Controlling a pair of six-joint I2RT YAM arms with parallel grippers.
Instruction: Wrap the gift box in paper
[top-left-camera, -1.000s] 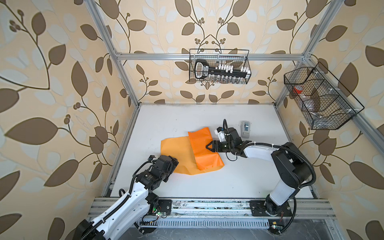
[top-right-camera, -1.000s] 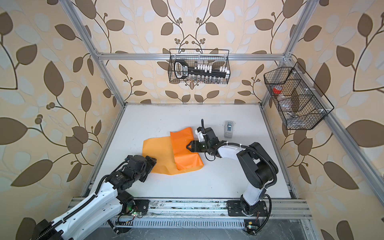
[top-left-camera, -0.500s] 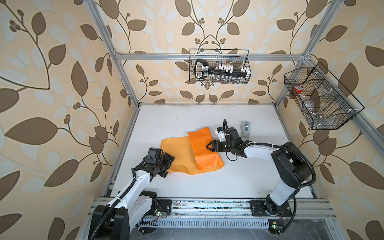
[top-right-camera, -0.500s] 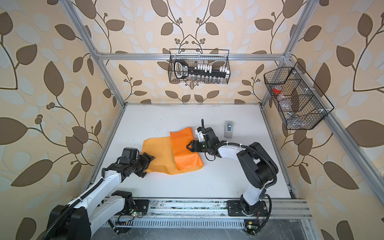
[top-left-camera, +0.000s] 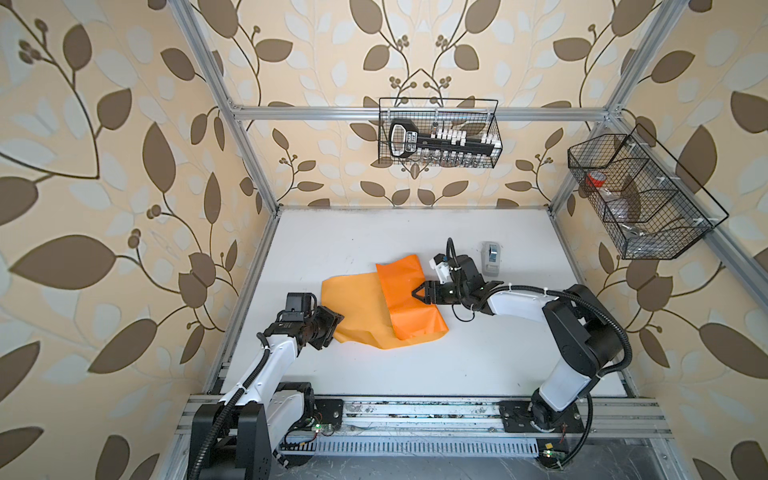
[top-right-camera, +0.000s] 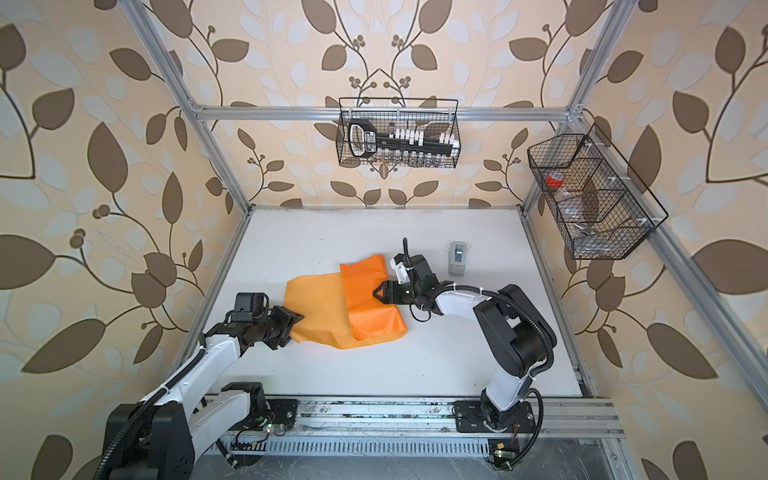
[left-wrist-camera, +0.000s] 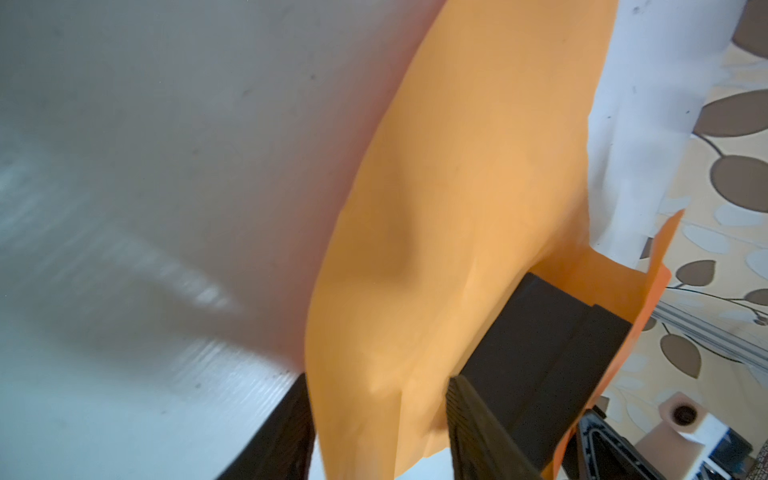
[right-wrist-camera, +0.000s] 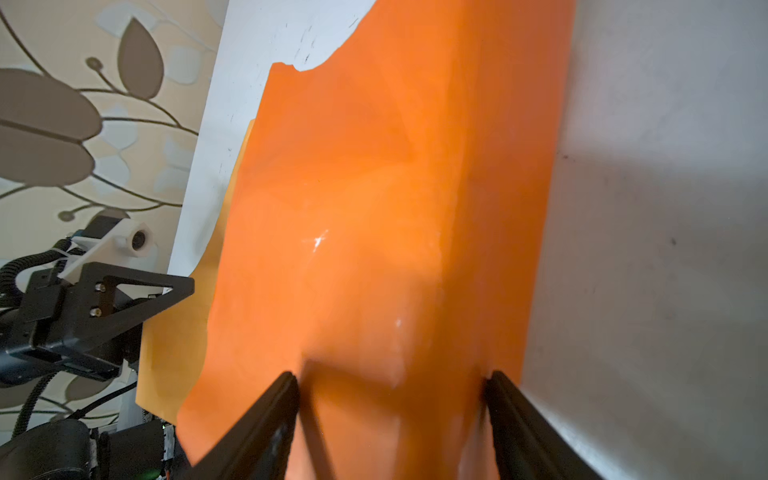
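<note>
The orange paper (top-left-camera: 359, 309) (top-right-camera: 320, 309) lies mid-table, its right part folded over as a brighter flap (top-left-camera: 409, 299). The paper hides the gift box in both top views. In the left wrist view the black gift box (left-wrist-camera: 544, 345) shows under the paper's edge. My right gripper (top-left-camera: 415, 293) (top-right-camera: 376, 291) (right-wrist-camera: 392, 415) is at the flap's right side, its jaws pressed on both sides of the paper-covered box. My left gripper (top-left-camera: 334, 322) (top-right-camera: 297, 320) (left-wrist-camera: 378, 428) is at the sheet's left edge. Its jaws stand apart, with a loose curl of paper between them.
A small grey-white tape dispenser (top-left-camera: 490, 259) (top-right-camera: 457, 259) stands on the table behind my right wrist. A wire basket (top-left-camera: 438, 133) hangs on the back rail and another (top-left-camera: 640, 199) hangs on the right rail. The white table (top-left-camera: 415, 374) runs to the front rail.
My left arm has stayed at the sheet's left edge. My right gripper has kept its place and grip.
</note>
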